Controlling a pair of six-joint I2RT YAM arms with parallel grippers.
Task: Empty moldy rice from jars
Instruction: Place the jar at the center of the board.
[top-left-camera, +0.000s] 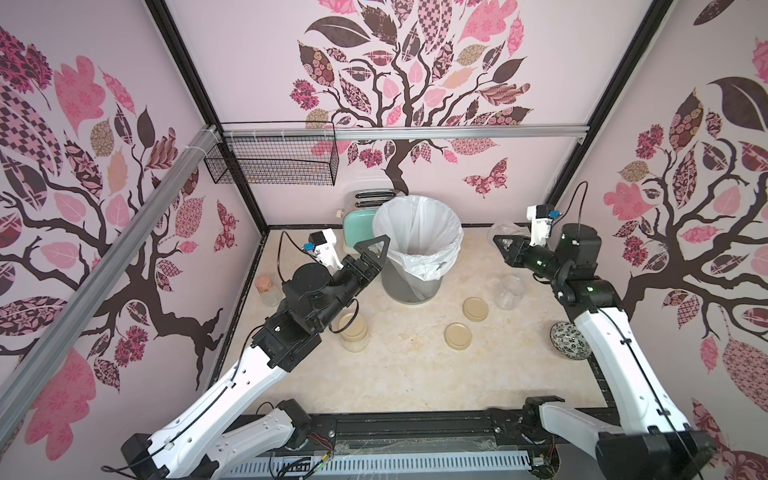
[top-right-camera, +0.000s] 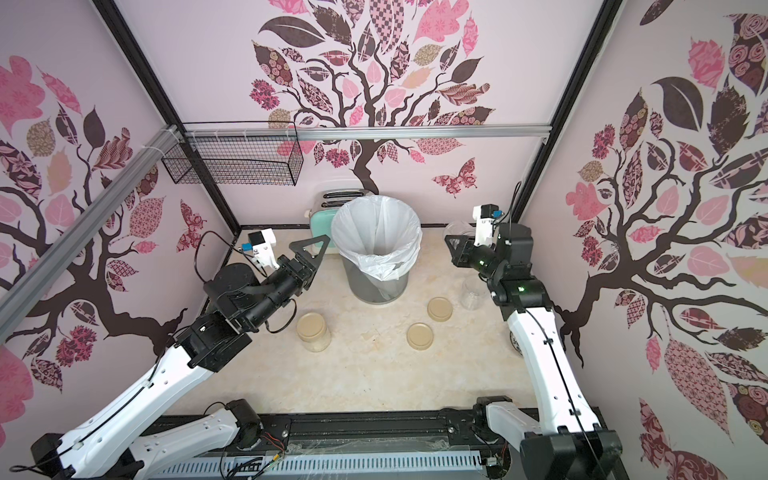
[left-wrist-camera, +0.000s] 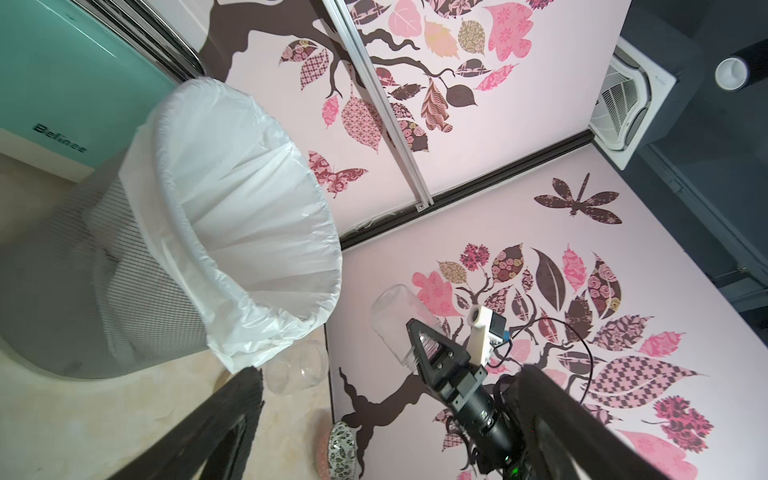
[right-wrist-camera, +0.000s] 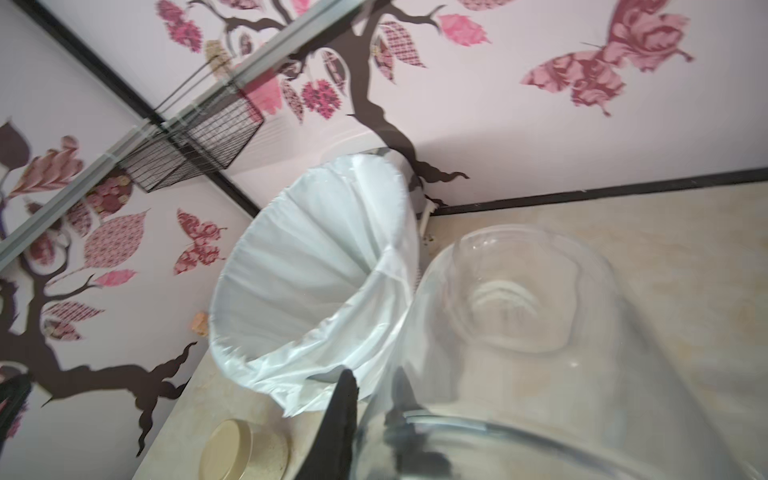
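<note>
clamped with the right pincer (top-left-camera: 505, 247) on the rim of the held jar (top-left-camera: 510, 229), clear and empty, upper right of centre, just right of the bin (top-left-camera: 401, 282). spread wide at the left pincer (top-left-camera: 374, 254), nothing in it, left of the bin. lower on the desk (top-left-camera: 415, 374): an open empty jar (top-left-camera: 510, 291), a loose lid (top-left-camera: 475, 308), a second lid (top-left-camera: 457, 336), and lower left the lidded jar (top-left-camera: 354, 328) with moldy rice (top-left-camera: 355, 345) inside.

Jars, three: held jar (top-left-camera: 509, 230) in the right pincer (top-left-camera: 500, 245); open jar (top-left-camera: 510, 291) on the worktop (top-left-camera: 415, 374) near it; lidded jar (top-left-camera: 353, 332) near the left pincer (top-left-camera: 376, 245). Loose lids (top-left-camera: 476, 308), two, between the pincers. One each: lined bin (top-left-camera: 399, 286), toaster (top-left-camera: 357, 226), cork-topped bottle (top-left-camera: 268, 289), patterned ceramic jar (top-left-camera: 569, 340), wire basket (top-left-camera: 274, 166).
</note>
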